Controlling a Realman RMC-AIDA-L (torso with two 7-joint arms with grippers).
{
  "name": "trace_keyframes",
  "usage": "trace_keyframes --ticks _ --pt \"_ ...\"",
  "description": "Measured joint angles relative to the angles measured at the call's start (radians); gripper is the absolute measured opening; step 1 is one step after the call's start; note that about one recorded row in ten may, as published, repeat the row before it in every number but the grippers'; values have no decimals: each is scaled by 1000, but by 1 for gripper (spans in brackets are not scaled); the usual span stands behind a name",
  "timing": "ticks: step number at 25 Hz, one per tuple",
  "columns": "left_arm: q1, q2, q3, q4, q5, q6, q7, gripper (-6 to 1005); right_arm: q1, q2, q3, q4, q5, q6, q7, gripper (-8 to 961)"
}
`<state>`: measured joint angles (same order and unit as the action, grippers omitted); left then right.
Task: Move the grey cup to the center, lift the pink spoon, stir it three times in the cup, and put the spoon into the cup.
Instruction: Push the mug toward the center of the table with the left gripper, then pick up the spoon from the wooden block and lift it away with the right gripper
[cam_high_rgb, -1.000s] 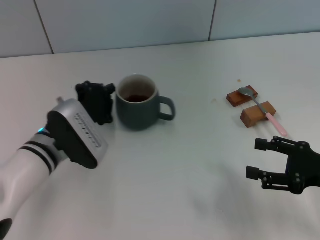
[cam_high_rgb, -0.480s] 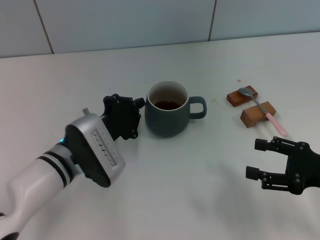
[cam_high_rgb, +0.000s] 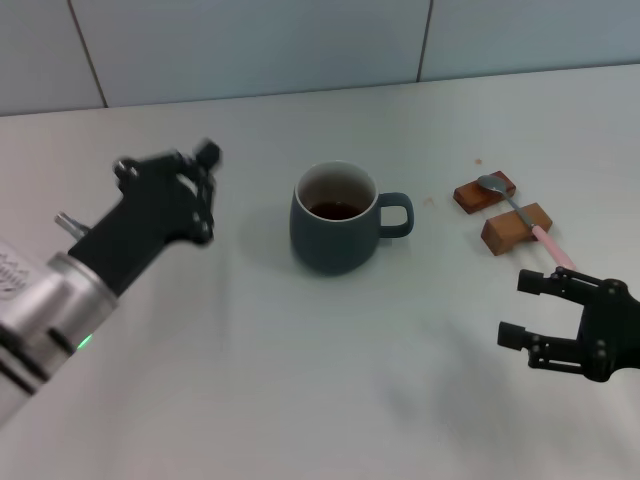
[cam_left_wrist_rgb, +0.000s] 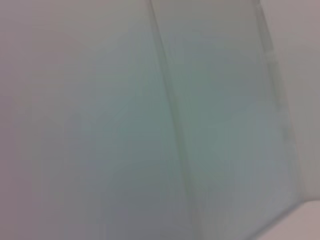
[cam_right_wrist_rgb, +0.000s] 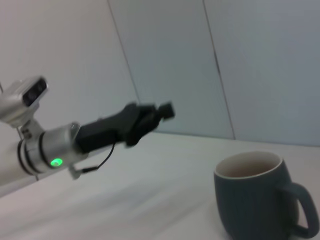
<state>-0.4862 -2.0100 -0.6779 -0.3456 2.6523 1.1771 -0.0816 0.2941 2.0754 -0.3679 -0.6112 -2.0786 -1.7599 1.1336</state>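
Near the middle of the white table (cam_high_rgb: 300, 380), the grey cup (cam_high_rgb: 336, 219) stands upright with its loop handle pointing toward the robot's right; brown liquid shows in its whitish inside. Left of the cup and clear of it, the left gripper (cam_high_rgb: 165, 175) is raised off the table surface, grasping nothing; its fingers are closed, and the arm appears blurred in the head view. In the right wrist view the same left gripper (cam_right_wrist_rgb: 150, 115) appears well apart from the grey cup (cam_right_wrist_rgb: 257, 195), held above table level against the tiled wall (cam_right_wrist_rgb: 240, 65). The left wrist view shows only wall tile and a grout line. To the right of the cup, the pink spoon (cam_high_rgb: 520, 213) lies across two brown wooden blocks (cam_high_rgb: 500, 210), its metal bowl resting on the farther block and its pink handle end reaching past the nearer block toward the robot. The right gripper (cam_high_rgb: 535, 315) hovers near the table's front right, near the spoon's handle end but not touching it, its fingers spread apart and empty.
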Motion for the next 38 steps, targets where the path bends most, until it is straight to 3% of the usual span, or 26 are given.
trace_keyframes --ticks 2,4,6,11,12,13,18,21,24,25,26,27,28,29,31,38 --pt "-15 32 -1 37 128 34 -185 0 -1 0 21 7 5 -4 -2 841" --pt "-21 42 1 45 161 40 -235 22 -3 0 35 9 7 -4 -2 841" --pt "-54 83 73 60 233 47 -387 65 -4 -1 66 16 8 -4 -2 841" --pt "-76 94 125 81 233 45 -428 173 -3 -4 210 68 10 0 86 841" --pt "-104 96 161 110 235 45 -464 270 -7 -8 293 99 11 -11 162 841" --pt "-121 96 181 122 236 45 -477 367 -7 -8 293 99 11 -11 162 841" --pt "-168 91 228 169 238 45 -520 456 -57 -13 528 223 13 -40 321 841" --pt "-193 85 248 199 237 47 -539 509 -90 -22 595 299 13 15 436 842" --pt "-193 85 248 199 237 47 -539 562 -108 -21 603 342 13 98 521 842" --pt "-239 63 275 257 237 51 -565 580 -110 -18 603 352 13 125 531 842" --pt "-239 63 275 257 237 51 -565 614 -111 -16 603 362 13 147 536 842" --pt "-263 42 279 299 237 52 -573 648 -112 -14 603 374 13 168 539 842" --pt "-263 42 279 299 237 52 -573 682 -111 -14 603 385 13 186 542 841" --pt "-273 29 281 319 237 54 -574 716 -108 -14 602 395 12 207 546 841" --pt "-275 25 282 323 237 54 -574 784 -97 -14 597 404 7 238 555 841" --pt "-274 22 282 323 238 56 -575 813 -66 -10 591 410 -10 273 560 841"
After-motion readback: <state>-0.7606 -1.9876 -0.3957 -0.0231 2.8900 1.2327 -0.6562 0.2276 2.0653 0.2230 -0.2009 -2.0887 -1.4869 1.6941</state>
